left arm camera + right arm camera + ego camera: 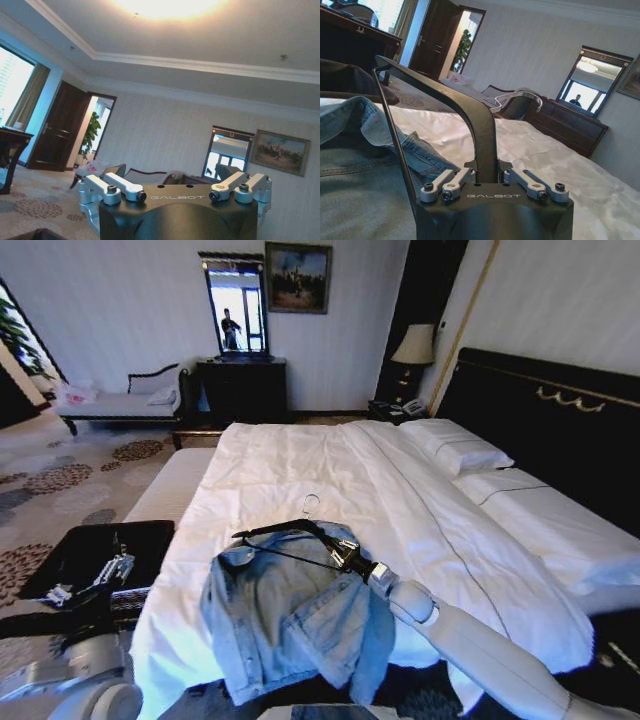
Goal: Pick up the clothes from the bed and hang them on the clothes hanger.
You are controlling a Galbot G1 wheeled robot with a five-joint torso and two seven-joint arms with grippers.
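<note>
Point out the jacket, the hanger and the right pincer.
jacket point(290, 625): head view, back panel.
hanger point(455, 102): right wrist view, black shoulder arm.
right pincer point(345, 554): head view, fingertips gripping the hanger.

A hotel bedroom: a wide bed with white linen and a black, gold-trimmed headboard, a bedside lamp, patterned carpet, a chaise, a framed painting.

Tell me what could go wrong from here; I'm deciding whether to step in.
The right gripper pinches only one arm of the clothes hanger, so the hanger might twist or slip. The clothes lie crumpled at the edge of the bed and could slide off if dragged. The left gripper, pointing away into the room, probably cannot steady the fabric.
</note>
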